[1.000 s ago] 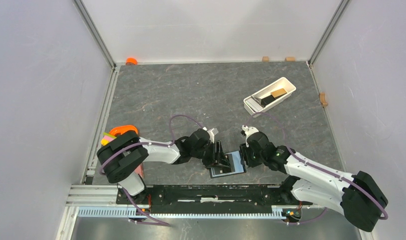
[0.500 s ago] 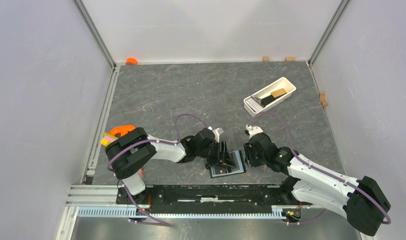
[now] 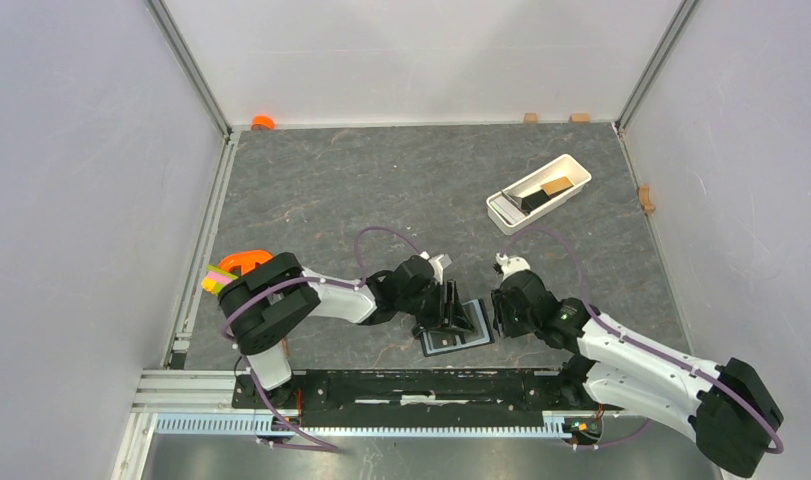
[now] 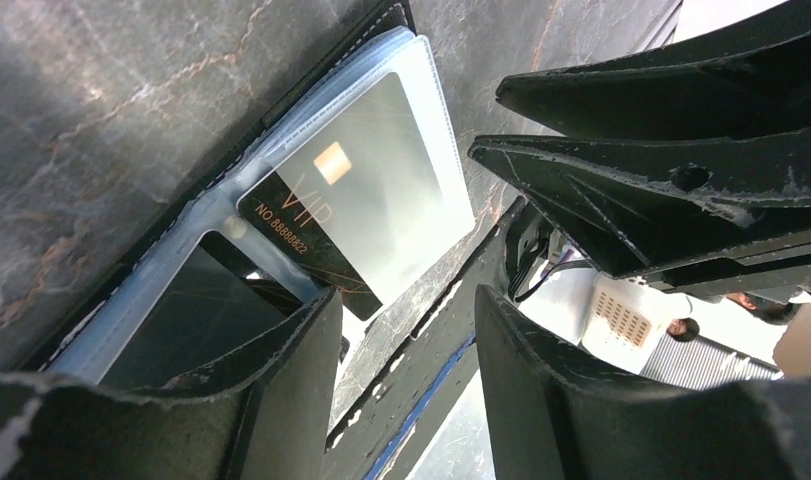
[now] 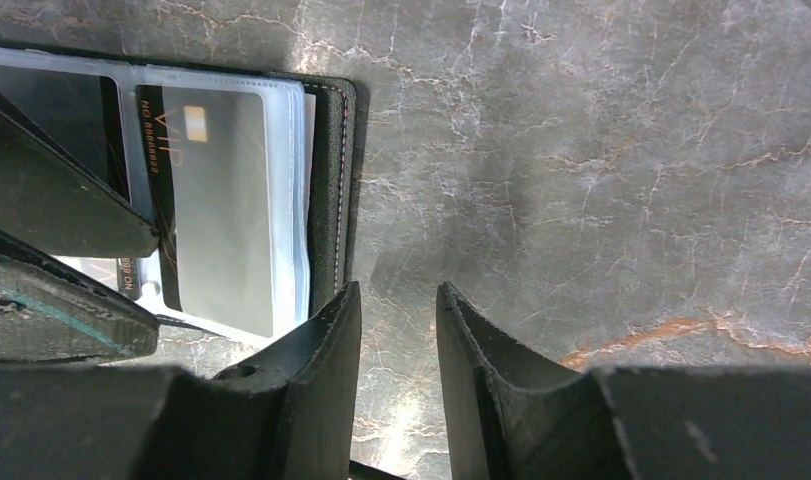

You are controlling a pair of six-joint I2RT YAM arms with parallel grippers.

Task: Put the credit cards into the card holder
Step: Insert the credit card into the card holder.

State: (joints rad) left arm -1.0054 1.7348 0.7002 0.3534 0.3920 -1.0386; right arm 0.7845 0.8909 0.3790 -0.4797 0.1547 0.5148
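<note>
left wrist view: open card holder [image 4: 196, 300] lies flat on the worktop [image 4: 81, 100] near the arms, a black card [image 4: 351, 220] seemingly part-way into its clear sleeve. left fingers [image 4: 281, 390] apart over one page, right fingers [image 5: 316, 380] apart, empty, beside its edge. best approach: pin the holder, nudge the card squarely home.

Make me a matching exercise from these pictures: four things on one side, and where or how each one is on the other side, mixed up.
1 VIP card
2 white tray
3 card holder
4 right gripper

A lying open on the table
B far right of the table
C jaws apart, nothing between
D inside a clear sleeve

Pairs: 1-D, 2-B, 3-A, 4-C
</note>
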